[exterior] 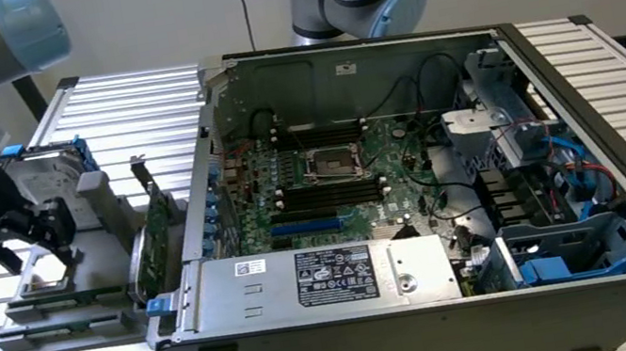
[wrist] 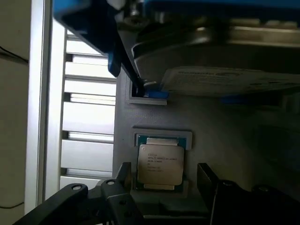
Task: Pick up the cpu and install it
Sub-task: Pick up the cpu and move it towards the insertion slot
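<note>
In its grey holder (wrist: pixel 220 136), the cpu (wrist: pixel 159 164), print illegible, between wide-apart jaws.

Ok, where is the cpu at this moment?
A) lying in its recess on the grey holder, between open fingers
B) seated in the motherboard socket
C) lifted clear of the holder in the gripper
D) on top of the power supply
A. In the wrist view, the cpu lies flat in its recess in the grey holder. The gripper straddles it, and its fingers stand apart from it on each side.
</note>
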Robot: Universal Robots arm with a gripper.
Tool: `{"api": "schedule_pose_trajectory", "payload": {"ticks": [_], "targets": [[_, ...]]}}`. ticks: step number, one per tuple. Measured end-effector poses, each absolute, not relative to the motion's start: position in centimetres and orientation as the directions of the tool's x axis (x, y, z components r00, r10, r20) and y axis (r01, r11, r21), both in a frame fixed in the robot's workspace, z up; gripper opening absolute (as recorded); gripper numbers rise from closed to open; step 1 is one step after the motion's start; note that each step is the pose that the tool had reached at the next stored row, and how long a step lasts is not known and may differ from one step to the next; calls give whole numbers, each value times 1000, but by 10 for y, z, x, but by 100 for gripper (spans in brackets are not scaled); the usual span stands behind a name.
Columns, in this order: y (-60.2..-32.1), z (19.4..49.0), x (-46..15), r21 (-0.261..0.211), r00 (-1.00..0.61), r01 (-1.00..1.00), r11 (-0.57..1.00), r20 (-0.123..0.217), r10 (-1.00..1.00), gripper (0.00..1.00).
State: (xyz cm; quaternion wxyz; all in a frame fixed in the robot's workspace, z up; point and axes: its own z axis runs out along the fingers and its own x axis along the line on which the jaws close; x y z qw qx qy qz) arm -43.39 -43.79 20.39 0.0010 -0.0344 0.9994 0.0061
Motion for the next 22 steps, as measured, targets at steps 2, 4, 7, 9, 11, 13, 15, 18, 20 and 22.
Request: {"api": "schedule_pose_trajectory", "payload": {"ticks": [2,4,7,9,11,13,15,18,20,22], "targets": [[-438,202,-434,12,-998,-64,998,-2,-64,67],[-438,201,-434,13,-998,-58,998,-3,-58,67],[-438,199,-434,13,-999,-44,999,-2,-44,67],[-438,198,-434,14,-999,-34,999,-3,-34,67],[-438,198,-434,14,-1000,-26,1000,-2,-26,67],[-438,197,-435,14,-1000,-23,1000,-2,-23,67],[-438,196,-434,14,-1000,-23,1000,-3,-23,67],[-438,195,-435,14,-1000,-22,1000,-3,-22,67],[-438,194,-435,14,-1000,-21,1000,-3,-21,67],[-438,194,-436,15,-1000,-20,1000,-3,-20,67]]}}
